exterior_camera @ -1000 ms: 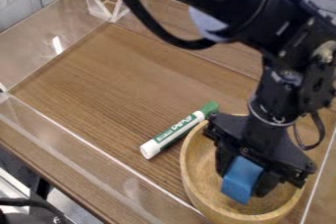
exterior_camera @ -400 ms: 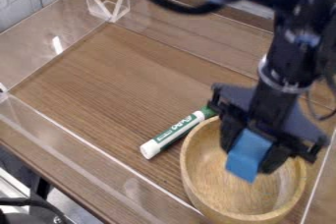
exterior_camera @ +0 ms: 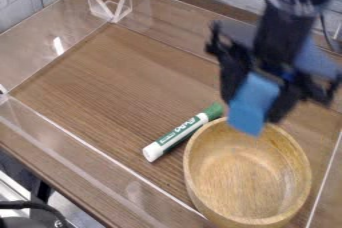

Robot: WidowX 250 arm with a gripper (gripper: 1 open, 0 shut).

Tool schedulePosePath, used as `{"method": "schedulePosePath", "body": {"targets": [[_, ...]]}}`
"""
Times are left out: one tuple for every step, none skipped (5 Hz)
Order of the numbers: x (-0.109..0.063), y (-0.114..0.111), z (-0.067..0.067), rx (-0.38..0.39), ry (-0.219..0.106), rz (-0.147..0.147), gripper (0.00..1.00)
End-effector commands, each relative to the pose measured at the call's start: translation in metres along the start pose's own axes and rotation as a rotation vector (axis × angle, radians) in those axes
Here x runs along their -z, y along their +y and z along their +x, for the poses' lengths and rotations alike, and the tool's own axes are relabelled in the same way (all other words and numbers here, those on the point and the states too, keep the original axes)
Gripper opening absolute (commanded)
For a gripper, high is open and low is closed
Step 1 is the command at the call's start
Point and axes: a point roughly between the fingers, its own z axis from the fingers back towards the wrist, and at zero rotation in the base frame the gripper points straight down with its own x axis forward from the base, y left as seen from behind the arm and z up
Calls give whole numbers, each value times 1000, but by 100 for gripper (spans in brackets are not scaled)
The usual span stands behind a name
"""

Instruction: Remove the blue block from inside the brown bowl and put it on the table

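While above the brown bowl [exterior_camera: 251, 179], the fingers [exterior_camera: 266, 70] clamp the blue block [exterior_camera: 253, 103]

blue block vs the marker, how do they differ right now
The blue block is held in the shut hand above the table; the marker lies flat on it. The block is a short, chunky brick; the marker is long and thin. The block is plain blue; the marker is green and white. Both are outside the bowl.
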Motion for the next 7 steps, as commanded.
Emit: {"method": "schedulePosePath", "body": {"targets": [[-23, 41, 18, -66, -69, -19, 0], [-22, 79, 19, -109, -74, -19, 0], [-15, 96, 16, -120, -75, -21, 0], [-6, 102, 16, -121, -78, -17, 0], [2, 99, 15, -123, -81, -11, 0], [8, 97, 15, -126, -81, -6, 0], [14, 95, 14, -126, -82, -1, 0]]}}
